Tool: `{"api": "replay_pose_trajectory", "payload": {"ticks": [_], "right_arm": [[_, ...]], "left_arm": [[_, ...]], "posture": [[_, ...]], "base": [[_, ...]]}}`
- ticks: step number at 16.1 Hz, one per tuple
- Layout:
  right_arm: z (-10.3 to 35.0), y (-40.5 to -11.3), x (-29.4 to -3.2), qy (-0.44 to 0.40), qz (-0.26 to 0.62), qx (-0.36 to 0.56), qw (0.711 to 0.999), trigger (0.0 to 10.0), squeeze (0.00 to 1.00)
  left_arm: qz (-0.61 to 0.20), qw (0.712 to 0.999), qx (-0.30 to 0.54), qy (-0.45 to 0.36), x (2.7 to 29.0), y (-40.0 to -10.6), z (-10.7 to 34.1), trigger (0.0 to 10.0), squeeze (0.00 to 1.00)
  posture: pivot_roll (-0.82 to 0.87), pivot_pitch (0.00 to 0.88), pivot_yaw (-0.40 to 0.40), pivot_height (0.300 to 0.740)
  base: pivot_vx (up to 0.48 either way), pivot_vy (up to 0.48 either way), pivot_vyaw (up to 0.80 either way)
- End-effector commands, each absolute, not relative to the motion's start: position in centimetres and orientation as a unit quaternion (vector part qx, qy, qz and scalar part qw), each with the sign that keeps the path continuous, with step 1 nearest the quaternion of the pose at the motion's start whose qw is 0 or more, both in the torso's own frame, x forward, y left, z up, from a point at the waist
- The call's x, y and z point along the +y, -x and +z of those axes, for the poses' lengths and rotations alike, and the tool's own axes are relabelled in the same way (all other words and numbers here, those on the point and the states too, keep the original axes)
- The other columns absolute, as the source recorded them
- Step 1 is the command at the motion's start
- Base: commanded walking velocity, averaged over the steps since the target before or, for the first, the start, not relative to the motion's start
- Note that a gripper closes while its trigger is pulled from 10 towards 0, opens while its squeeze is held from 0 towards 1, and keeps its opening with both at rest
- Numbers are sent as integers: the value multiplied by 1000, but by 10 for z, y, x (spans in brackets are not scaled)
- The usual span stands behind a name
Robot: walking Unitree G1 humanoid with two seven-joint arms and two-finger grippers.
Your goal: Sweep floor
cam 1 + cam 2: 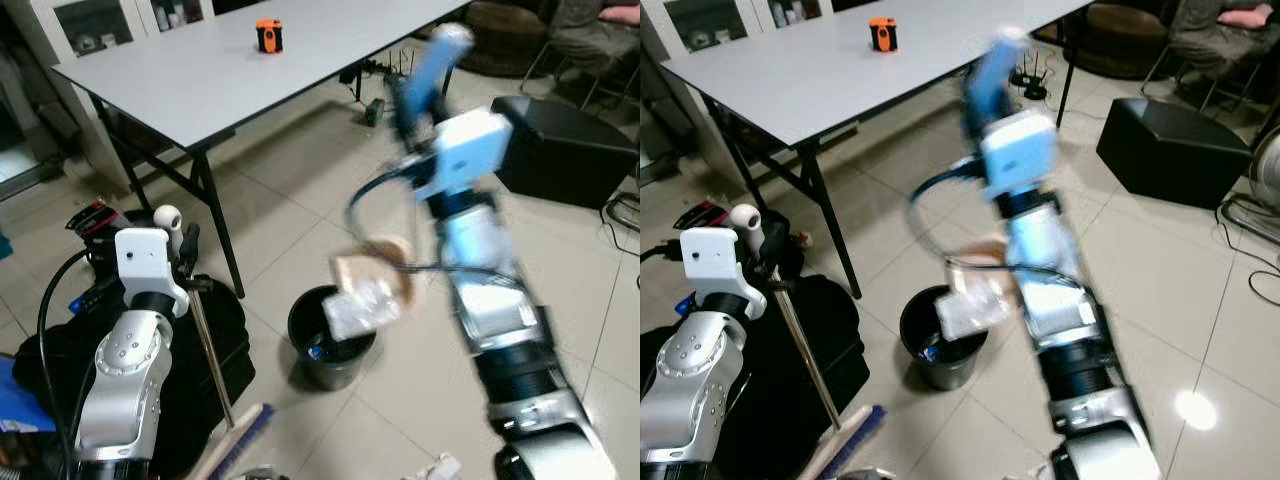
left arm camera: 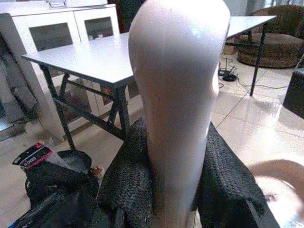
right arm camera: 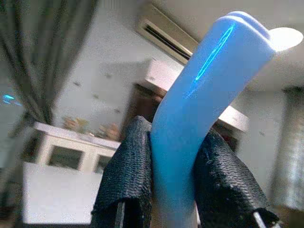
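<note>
The left gripper was clenched on the white broom handle, whose metal shaft ran down beside the left arm to the bristles low against the tiled floor. The right gripper was clamped around a blue handle, raised high in front of the grey table; this was judged to be the dustpan's handle, with the arm blurred in the head views as though in motion. Below that arm a blurred brownish pan with pale crumpled litter was seen over the mouth of the black bin, so the step in hand was taken to be emptying the collected sweepings. To do it well, the pan would need to be kept centred over the bin's opening and tilted steadily, so that nothing was spilled past the rim onto the tiles. The broom would best be held upright and still by the left arm, kept apart from the black bag beside it. A small orange object lay on the table, well away from the work.
</note>
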State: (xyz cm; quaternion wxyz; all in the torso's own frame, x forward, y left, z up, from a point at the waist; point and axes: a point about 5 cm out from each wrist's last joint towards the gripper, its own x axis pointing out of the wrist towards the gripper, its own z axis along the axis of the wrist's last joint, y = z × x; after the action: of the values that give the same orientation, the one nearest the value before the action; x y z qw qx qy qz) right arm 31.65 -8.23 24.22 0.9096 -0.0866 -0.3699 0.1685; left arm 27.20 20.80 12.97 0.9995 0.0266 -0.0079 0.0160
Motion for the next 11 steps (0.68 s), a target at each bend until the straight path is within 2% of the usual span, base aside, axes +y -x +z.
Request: {"api": "replay_pose_trajectory", "payload": {"ticks": [1, 3, 7, 8, 10, 11], "right_arm": [[250, -310, -78, 96, 177, -404, 892, 10000, 0], [241, -297, -58, 160, 238, -425, 859, 10000, 0], [231, -290, -48, 203, 262, -440, 835, 10000, 0], [228, -290, -48, 244, 263, -438, 824, 10000, 0], [229, -297, -62, 280, 220, -426, 832, 10000, 0], [231, -305, -81, 277, 170, -405, 855, 10000, 0]], "left_arm": [[15, 999, -23, -36, 209, -271, 139, 10000, 0], [15, 999, -23, -36, 210, -271, 139, 10000, 0], [12, 999, -24, -38, 209, -273, 141, 10000, 0], [8, 999, -23, -36, 209, -273, 140, 10000, 0], [0, 999, -20, -36, 205, -274, 139, 10000, 0], [-15, 999, -13, -37, 201, -275, 136, 10000, 0]], "posture": [[84, 0, 48, 740], [90, 0, 49, 740], [90, 0, 57, 740], [86, 0, 60, 740], [78, 0, 63, 740], [73, 0, 65, 740]], "base": [[0, 0, 0], [0, 0, 0], [0, 0, 0], [0, 0, 0], [0, 0, 0], [0, 0, 0]]}}
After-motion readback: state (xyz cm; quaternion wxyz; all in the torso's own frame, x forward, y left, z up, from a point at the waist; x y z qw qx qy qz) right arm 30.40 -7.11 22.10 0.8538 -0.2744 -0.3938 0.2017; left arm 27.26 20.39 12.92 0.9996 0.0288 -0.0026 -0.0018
